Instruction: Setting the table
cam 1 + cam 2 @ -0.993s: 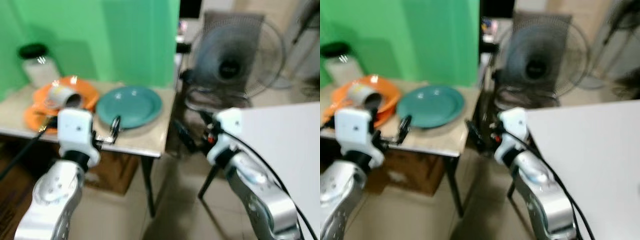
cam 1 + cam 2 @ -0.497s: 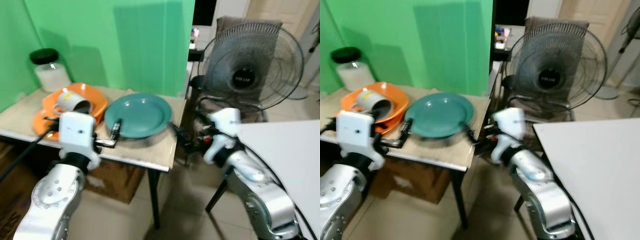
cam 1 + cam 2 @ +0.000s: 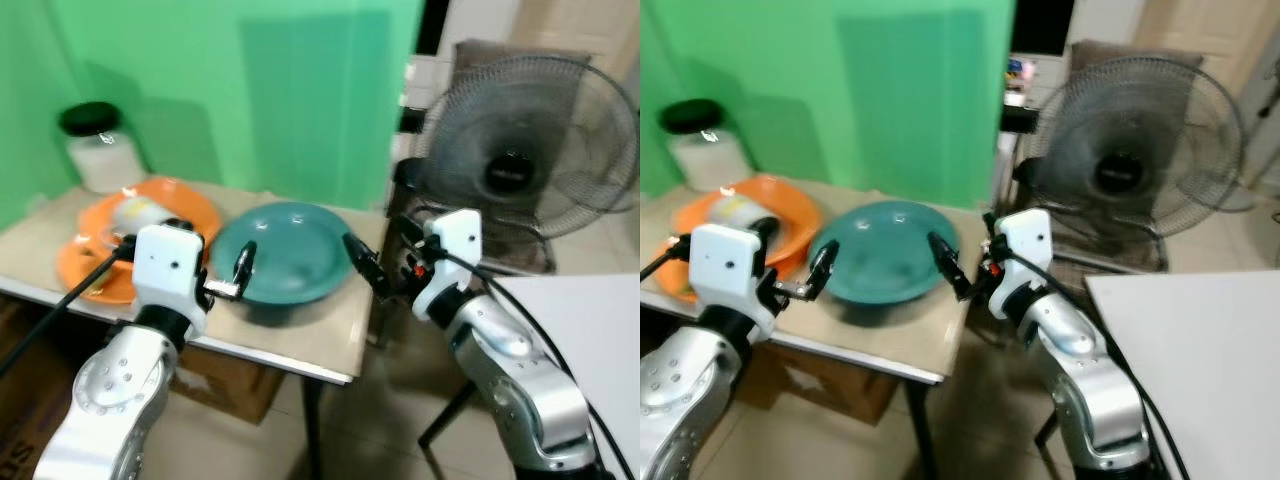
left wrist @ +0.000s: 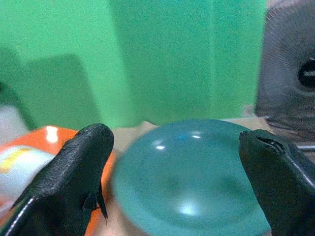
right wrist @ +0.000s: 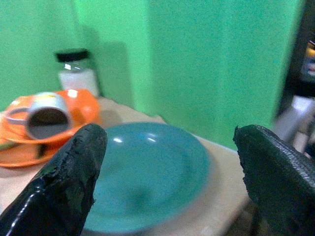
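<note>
You had no text to read here. The badge on the hub of the fan (image 3: 1127, 168), in the upper right of the frame, was too blurred to make out, and the mug (image 5: 45, 114) on the orange dish showed no lettering.

One teal plate (image 3: 883, 264), one mug (image 5: 45, 115), one jar (image 3: 698, 145), one fan (image 3: 1140, 165).

Glossy teal plate (image 3: 883, 264), glossy orange bowl (image 3: 790, 222), matt table (image 3: 902, 340)
</note>
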Available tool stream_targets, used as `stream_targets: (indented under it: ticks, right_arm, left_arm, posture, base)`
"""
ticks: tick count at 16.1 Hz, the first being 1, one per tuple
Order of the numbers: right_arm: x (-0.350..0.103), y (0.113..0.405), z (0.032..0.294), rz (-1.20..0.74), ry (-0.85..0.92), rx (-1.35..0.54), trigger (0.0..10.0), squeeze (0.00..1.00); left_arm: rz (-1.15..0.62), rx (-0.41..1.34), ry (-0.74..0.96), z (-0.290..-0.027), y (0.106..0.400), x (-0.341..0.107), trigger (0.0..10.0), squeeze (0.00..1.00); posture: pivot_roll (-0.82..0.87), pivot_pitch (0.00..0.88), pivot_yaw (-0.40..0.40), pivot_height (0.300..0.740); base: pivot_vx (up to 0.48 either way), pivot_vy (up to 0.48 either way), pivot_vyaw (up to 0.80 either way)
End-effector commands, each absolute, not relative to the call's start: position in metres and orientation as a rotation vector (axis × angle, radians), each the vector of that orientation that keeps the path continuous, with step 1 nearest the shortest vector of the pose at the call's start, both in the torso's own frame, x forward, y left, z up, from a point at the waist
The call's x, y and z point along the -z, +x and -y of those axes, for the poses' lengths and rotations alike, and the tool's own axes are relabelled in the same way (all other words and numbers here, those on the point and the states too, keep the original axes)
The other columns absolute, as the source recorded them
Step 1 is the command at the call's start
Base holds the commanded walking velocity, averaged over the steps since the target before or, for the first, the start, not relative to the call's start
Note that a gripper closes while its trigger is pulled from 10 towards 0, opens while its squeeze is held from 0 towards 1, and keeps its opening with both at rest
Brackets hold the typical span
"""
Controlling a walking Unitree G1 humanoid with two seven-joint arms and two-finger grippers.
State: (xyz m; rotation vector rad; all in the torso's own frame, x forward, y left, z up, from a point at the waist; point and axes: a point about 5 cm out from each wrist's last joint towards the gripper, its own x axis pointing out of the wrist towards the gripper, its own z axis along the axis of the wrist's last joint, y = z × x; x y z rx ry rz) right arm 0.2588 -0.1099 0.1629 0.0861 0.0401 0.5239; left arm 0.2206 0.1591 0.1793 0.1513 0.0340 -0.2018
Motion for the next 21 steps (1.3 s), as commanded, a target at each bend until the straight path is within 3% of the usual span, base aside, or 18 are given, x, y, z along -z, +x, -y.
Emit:
stream_targets:
  ticks: [1, 6, 16, 21]
  right_arm:
    - [-0.167, 0.261, 0.111, -0.023, 0.086, -0.513, 10.0, 0.00]
    - [-0.166, 0.263, 0.111, -0.032, 0.100, -0.509, 10.0, 0.00]
    - [-0.150, 0.274, 0.124, -0.177, 0.164, -0.518, 10.0, 0.00]
    - [-0.149, 0.275, 0.123, -0.189, 0.180, -0.520, 10.0, 0.00]
  left_arm:
    - [-0.028, 0.204, 0.164, -0.161, 0.221, -0.181, 10.0, 0.00]
    - [-0.037, 0.222, 0.180, -0.162, 0.223, -0.179, 10.0, 0.00]
    - [-0.102, 0.505, 0.327, -0.159, 0.271, -0.142, 10.0, 0.00]
    - [-0.185, 0.558, 0.293, -0.167, 0.278, -0.111, 10.0, 0.00]
  posture:
    - [0.05, 0.000, 0.030, 0.740]
    - [0.05, 0.000, 0.030, 0.740]
    - [0.04, 0.000, 0.016, 0.740]
    - [0.03, 0.000, 0.021, 0.740]
  base:
    - [0.334, 0.000, 0.00]
    - [0.318, 0.000, 0.00]
    - [0.000, 0.000, 0.00]
    - [0.000, 0.000, 0.00]
